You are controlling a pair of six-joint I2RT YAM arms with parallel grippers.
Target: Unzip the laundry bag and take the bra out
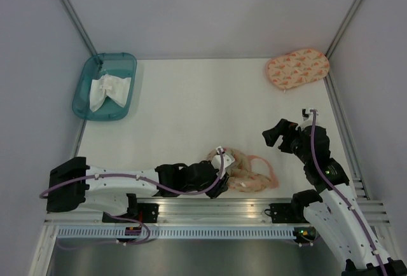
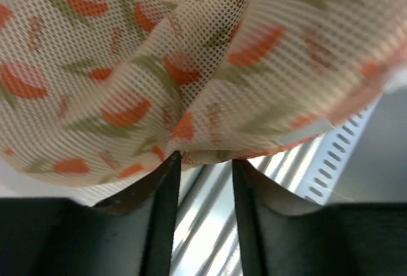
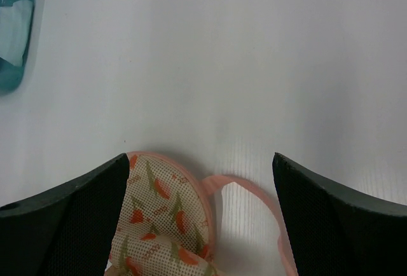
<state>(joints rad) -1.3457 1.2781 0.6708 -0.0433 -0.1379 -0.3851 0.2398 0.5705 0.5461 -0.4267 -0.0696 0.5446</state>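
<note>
Left gripper [image 1: 221,166] at the table's six o'clock, the peach, orange-printed mesh laundry bag [image 1: 247,175] draped over its fingers. Clamped or not? Can't tell! Pink strap loops off the edge; no open zip shows. Black bra unseen. Right gripper [image 1: 275,133] spread wide, empty.

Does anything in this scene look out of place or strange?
The mesh bag at the near edge is crumpled and folded over, at the left gripper's fingertips, its pink strap looping loose. A second flat pouch lies alone at the far right corner.
</note>
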